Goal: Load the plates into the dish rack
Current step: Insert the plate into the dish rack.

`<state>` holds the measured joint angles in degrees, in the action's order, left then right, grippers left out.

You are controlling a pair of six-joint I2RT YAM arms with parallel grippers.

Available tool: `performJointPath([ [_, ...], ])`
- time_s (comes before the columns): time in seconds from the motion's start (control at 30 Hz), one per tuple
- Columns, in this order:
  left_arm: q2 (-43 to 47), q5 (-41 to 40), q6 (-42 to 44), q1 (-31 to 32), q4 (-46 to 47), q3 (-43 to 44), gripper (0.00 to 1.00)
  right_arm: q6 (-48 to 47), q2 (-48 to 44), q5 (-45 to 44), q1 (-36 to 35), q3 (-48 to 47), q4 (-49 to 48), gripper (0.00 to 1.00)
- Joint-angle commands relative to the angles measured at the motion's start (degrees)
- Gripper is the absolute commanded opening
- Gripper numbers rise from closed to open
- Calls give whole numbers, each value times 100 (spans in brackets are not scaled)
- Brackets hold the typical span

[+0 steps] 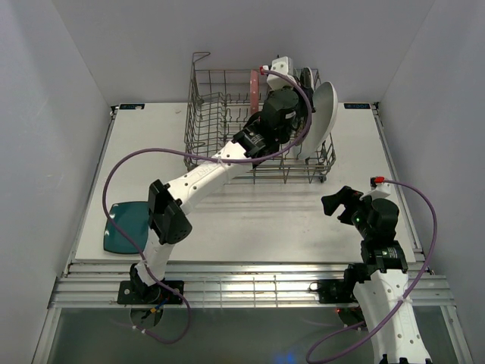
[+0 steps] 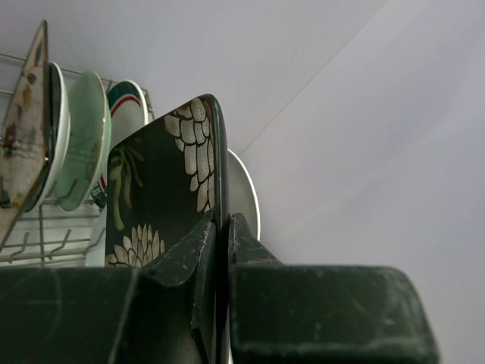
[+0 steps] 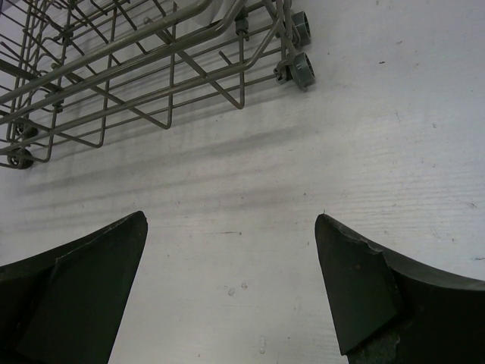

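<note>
Grey wire forms the dish rack, which stands at the far middle of the white table, its near corner castors showing in the right wrist view. The left arm reaches across into the rack's right half, and the left gripper is clamped narrow on the rim of a black floral square plate, one finger on the patterned face and the other behind it. That plate stands nearly upright, tilted slightly. To its left in the left wrist view, a green-rimmed white plate, a mint plate and a cream patterned plate sit on edge between the tines. A large white plate leans at the rack's right end, just behind the black one. A pink plate stands on edge near the rack's far side. A dark teal plate lies flat at the table's left edge, beside the left arm's elbow. The right gripper hovers over bare table near the rack's right corner, jaws spread wide and holding nothing.
</note>
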<state>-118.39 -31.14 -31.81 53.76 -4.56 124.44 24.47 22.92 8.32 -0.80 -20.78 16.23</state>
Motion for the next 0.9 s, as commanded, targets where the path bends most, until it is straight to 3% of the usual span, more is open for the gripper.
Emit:
performJointPath([
  [0.0, 185, 310, -326, 3, 605, 537, 0, 23, -42, 3, 18, 21, -138, 97],
  [0.4, -167, 591, -220, -128, 237, 756, 0, 23, -42, 21, 9, 56, -173, 97],
  [0.87, -562, 1092, -642, -717, 192, 915, 0, 23, -7, 12, 9, 135, -252, 97],
])
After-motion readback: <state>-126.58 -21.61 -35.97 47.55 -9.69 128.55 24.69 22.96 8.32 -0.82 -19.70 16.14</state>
